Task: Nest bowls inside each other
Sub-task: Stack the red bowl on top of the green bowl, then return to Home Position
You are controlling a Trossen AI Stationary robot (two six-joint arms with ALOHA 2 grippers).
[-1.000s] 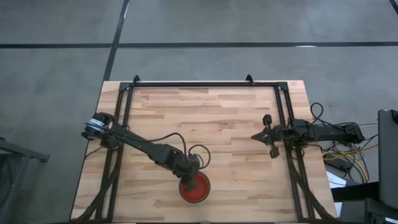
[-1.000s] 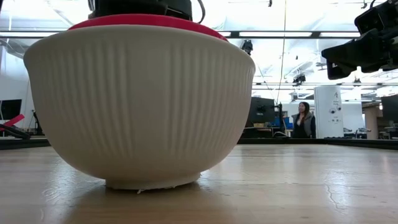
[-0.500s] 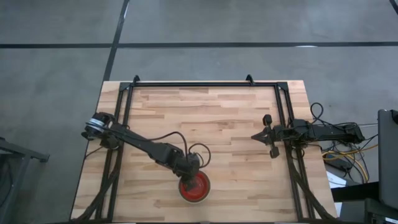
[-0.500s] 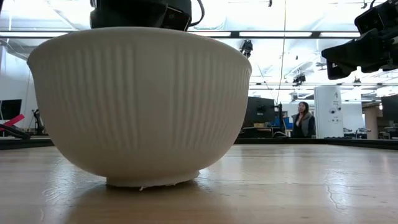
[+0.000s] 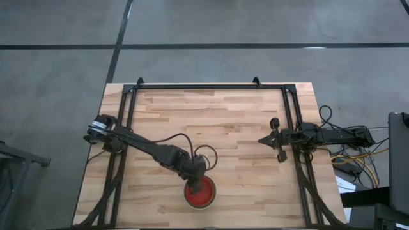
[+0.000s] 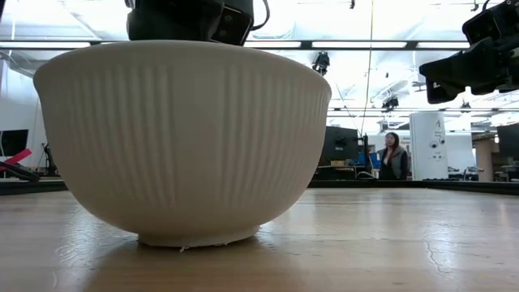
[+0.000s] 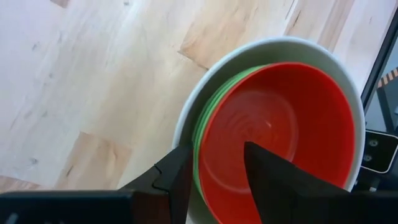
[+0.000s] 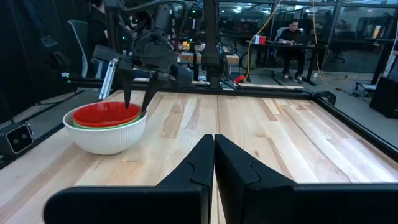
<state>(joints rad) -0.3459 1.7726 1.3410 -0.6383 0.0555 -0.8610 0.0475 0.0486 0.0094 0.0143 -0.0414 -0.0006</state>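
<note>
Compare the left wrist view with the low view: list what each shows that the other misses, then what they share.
Only the left wrist view shows the red bowl nested on top, green bowl rims around it, and the left gripper open, one finger either side of the red bowl's rim.

Only the low view shows the white bowl's ribbed wall down to its foot, the right arm raised off to one side, and a person far behind.

Both show the white bowl on the wooden table.
</note>
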